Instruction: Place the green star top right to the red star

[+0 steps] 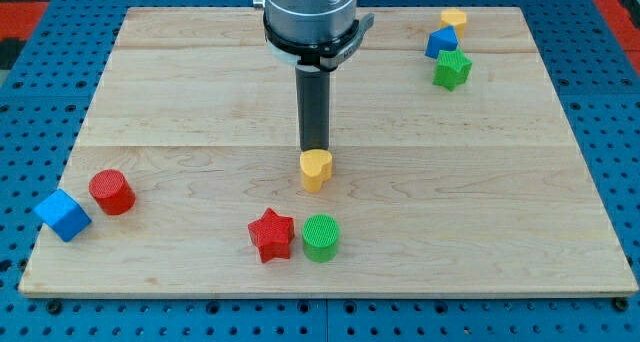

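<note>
The wooden board is lying across a blue pegboard table, filling most of the view. My arm's grey housing is hanging over the board at twelve o'clock, with the dark rod reaching straight down from it. There are no fingers to open or close; my tip is sitting just above a yellow heart-shaped block near the board's centre, seemingly touching its far edge.

At six o'clock from the heart, a red star and a green cylinder are resting side by side, the cylinder at the star's three o'clock, almost touching.

The green star is sitting well apart, at roughly two o'clock from my tip, near the board's top right corner. A blue block is lying just at its eleven o'clock, with a yellow block beyond that.

At eight o'clock, a red cylinder is standing beside a blue cube on the board's edge.
</note>
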`<state>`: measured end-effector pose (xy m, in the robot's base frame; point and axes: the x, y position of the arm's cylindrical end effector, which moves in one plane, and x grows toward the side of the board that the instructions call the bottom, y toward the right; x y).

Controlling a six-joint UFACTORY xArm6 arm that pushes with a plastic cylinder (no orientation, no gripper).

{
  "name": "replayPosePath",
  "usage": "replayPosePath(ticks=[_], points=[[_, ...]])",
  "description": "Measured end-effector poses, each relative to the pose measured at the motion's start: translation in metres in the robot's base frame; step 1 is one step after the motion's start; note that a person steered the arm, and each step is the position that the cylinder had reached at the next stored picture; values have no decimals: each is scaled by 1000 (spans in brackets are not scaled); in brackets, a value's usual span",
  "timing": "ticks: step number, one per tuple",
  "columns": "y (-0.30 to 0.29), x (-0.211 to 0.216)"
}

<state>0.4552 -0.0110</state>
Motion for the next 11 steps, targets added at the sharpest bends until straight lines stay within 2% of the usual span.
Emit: replayPosePath(ticks=[2, 3, 4, 5, 6, 7, 8, 9, 10, 11], points=[[10, 68], [87, 61], [193, 27], [260, -40], [278, -117], [223, -145], [154, -140], [91, -112], [66, -92], [21, -93]])
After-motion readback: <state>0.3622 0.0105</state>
